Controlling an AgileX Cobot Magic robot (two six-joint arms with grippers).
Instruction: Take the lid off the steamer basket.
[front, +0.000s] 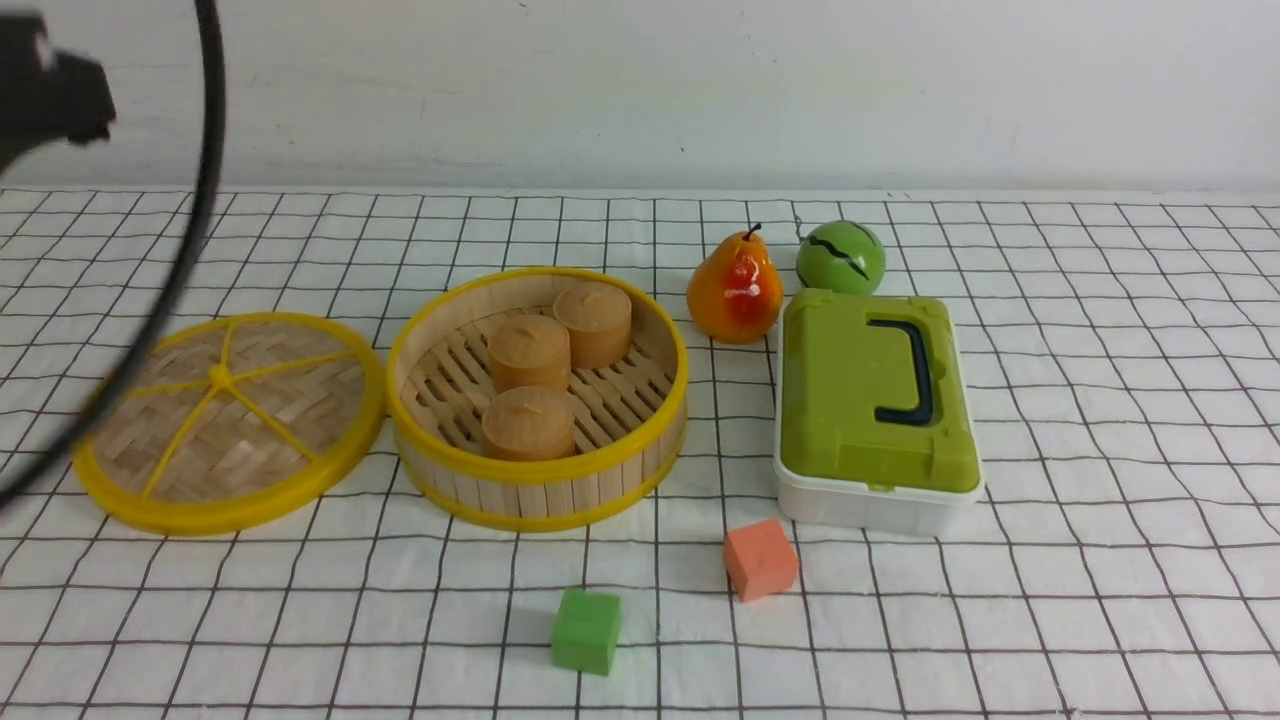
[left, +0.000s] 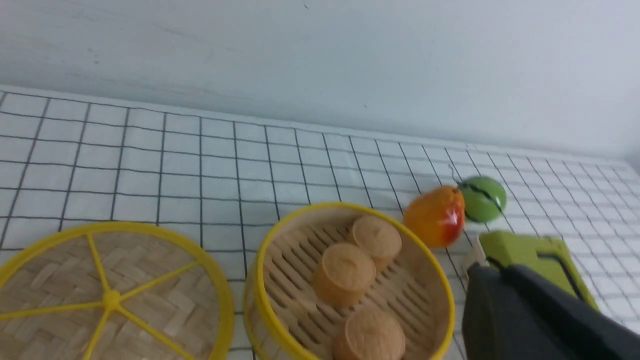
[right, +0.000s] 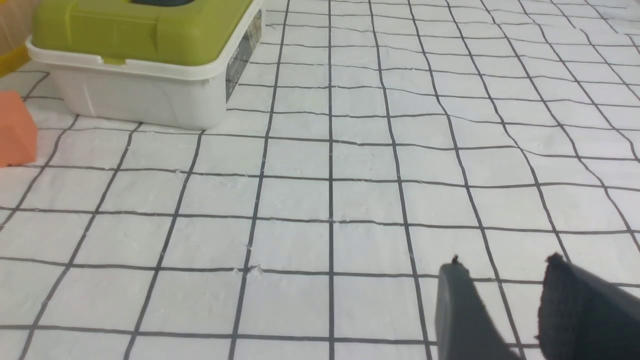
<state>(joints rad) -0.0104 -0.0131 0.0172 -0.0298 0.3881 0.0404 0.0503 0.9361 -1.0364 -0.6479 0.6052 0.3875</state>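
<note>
Lid (front: 230, 420) flat on white, black-gridded cloth desk (front: 1100, 450), just beside steamer basket (front: 540, 490); plain pale wall (front: 700, 90) behind. Box (right: 145, 95) sticker (right: 243, 52) unreadable. Right claw (right: 505, 280) slightly parted, empty; left claw (left: 520, 310) shut.

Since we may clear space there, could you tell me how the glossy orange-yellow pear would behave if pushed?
The glossy orange-yellow pear stands upright on a rounded base, so a push would probably tip it and set it rolling. Its shiny highlights suggest hard, smooth skin, likely slippery in a pincer.
</note>
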